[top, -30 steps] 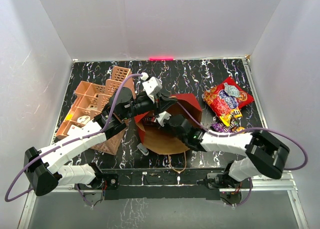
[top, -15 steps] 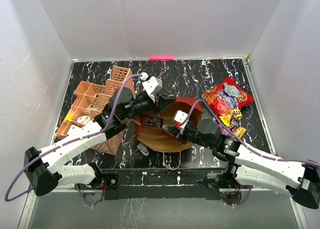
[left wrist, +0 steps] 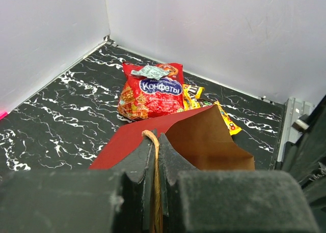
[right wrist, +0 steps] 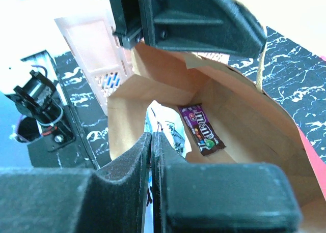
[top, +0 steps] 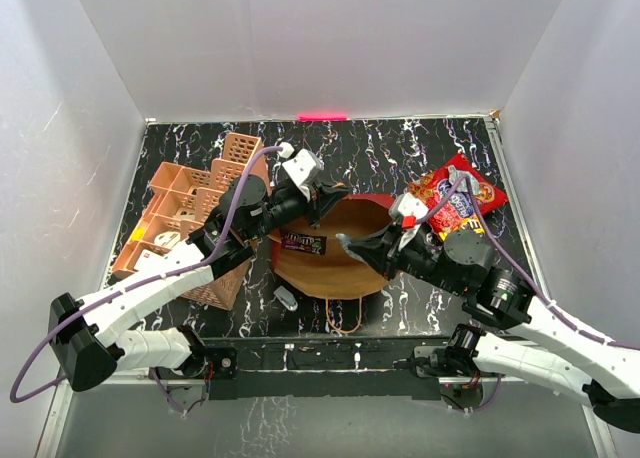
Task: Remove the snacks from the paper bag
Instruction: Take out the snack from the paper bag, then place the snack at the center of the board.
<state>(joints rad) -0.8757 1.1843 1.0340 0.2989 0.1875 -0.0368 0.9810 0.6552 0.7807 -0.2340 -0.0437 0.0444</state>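
At centre frame the left pincer [left wrist: 155, 141] is clamped on the paper bag's [left wrist: 204, 136] loop handle [left wrist: 148, 133]; the right pincer [right wrist: 152, 136] is pinched narrow on a pale packet [right wrist: 164, 122] at the bag's mouth; a brown packet [right wrist: 201, 127] lies inside; the red cookie bag [top: 455, 200] rests on the desk [top: 380, 148], right of frame.

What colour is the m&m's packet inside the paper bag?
The m&m's packet is dark brownish-purple; right wrist view shows it best.

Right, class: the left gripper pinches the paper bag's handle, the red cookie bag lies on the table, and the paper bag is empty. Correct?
Not empty: the right wrist view shows a brown candy packet lying inside the paper bag. The rest holds: the left gripper pinches the handle and the red cookie bag lies on the table.
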